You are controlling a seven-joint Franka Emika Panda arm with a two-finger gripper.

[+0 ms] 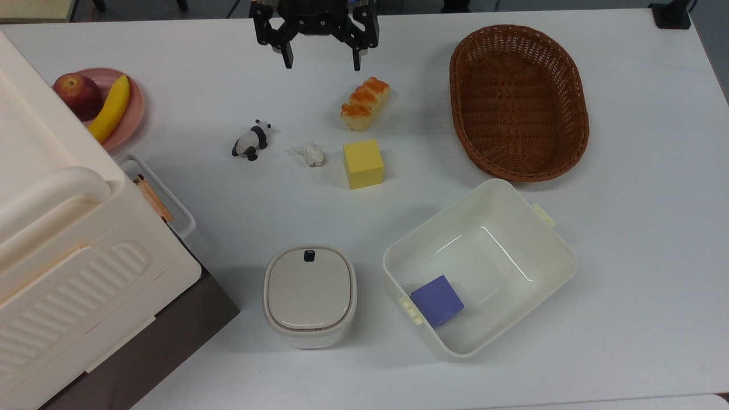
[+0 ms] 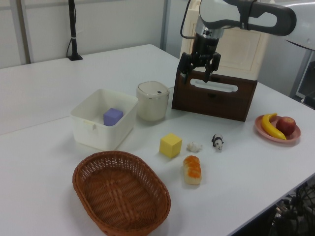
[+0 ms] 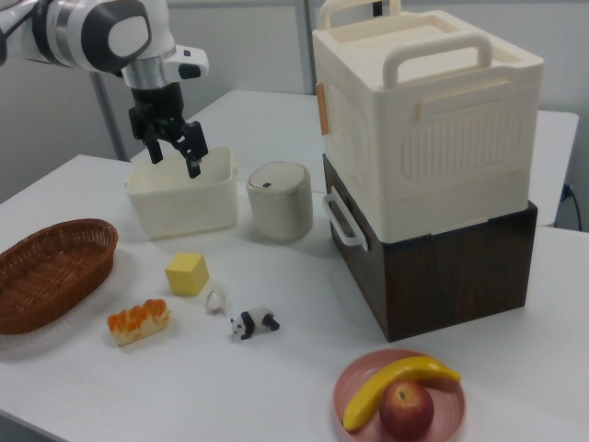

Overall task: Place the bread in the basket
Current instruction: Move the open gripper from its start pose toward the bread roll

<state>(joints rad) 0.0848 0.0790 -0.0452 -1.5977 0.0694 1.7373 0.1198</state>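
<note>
The bread point(image 1: 365, 103) point(image 2: 192, 169) point(image 3: 138, 322), a small pale loaf with orange-brown bumps, lies on the white table. To the top view's right of it, a short gap away, stands the oval brown wicker basket point(image 1: 518, 102) point(image 2: 120, 191) point(image 3: 51, 272) with nothing in it. My gripper point(image 1: 322, 64) point(image 2: 197, 75) point(image 3: 173, 162) hangs open and holds nothing. It is well above the table, and in the top view it is beyond the bread and slightly to its left.
A yellow cube point(image 1: 363, 164), a white wrinkly lump point(image 1: 310, 154) and a toy panda point(image 1: 250, 141) sit near the bread. A cream tub point(image 1: 512, 228) holds a purple cube point(image 1: 437, 300). A lidded pot point(image 1: 309, 293), a fruit plate point(image 1: 134, 108) and a big cream box point(image 1: 68, 256) fill the top view's left.
</note>
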